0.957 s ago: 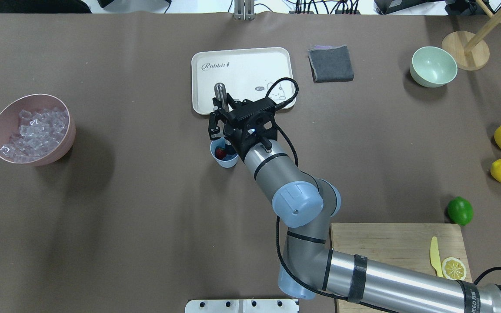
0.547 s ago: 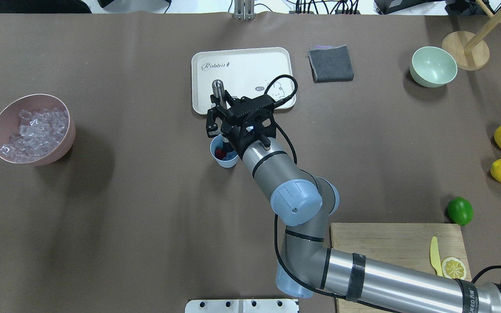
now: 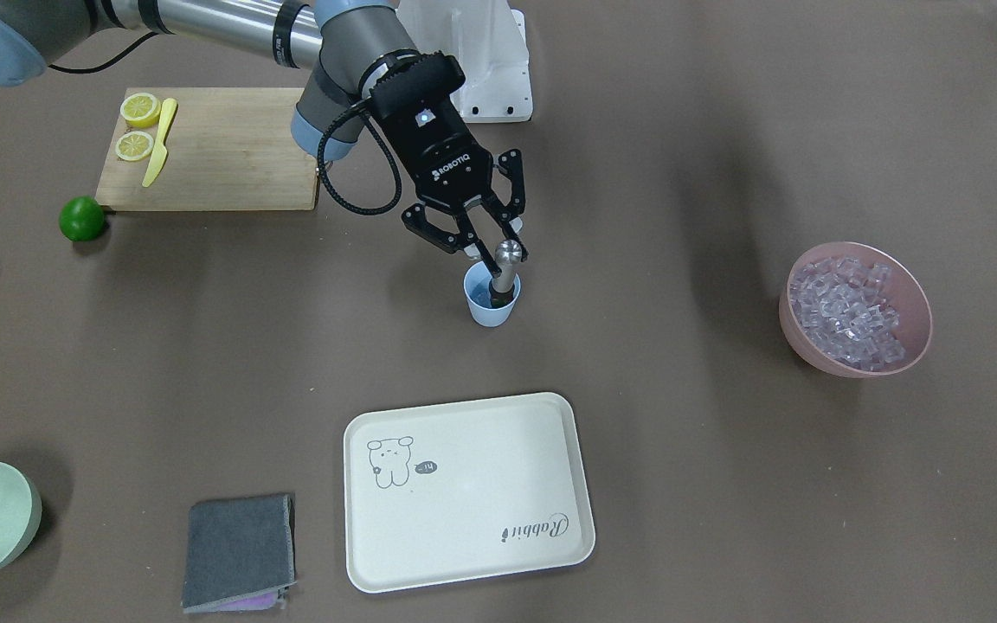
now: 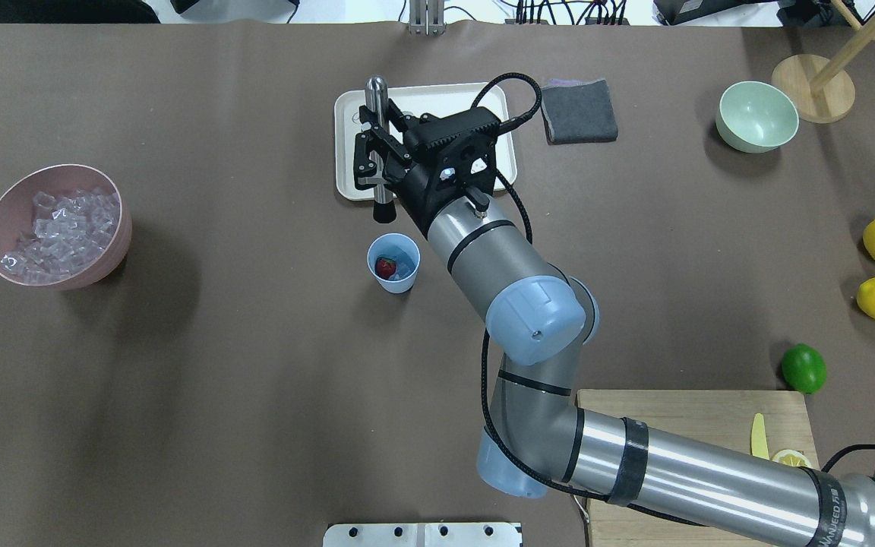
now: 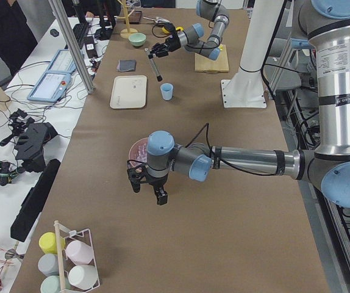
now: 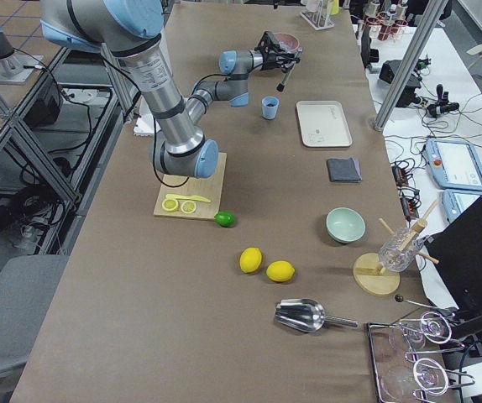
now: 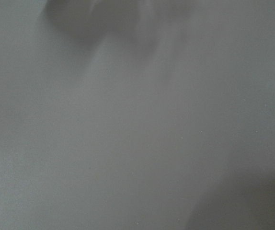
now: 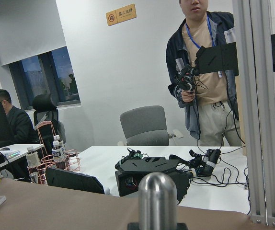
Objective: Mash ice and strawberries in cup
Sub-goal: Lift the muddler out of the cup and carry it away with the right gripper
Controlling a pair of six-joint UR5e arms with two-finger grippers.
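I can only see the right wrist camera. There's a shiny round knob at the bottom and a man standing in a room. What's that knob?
Observer: It's the top of a metal masher. The right gripper has its jaws shut on it.
Operator: Where's the cup? I can't see it!
Observer: The blue cup stands on the table, nearer the robot than the tray, with a strawberry inside.
Operator: And the ice?
Observer: The ice I can make out is piled in a pink bowl, far off on the robot's left side.
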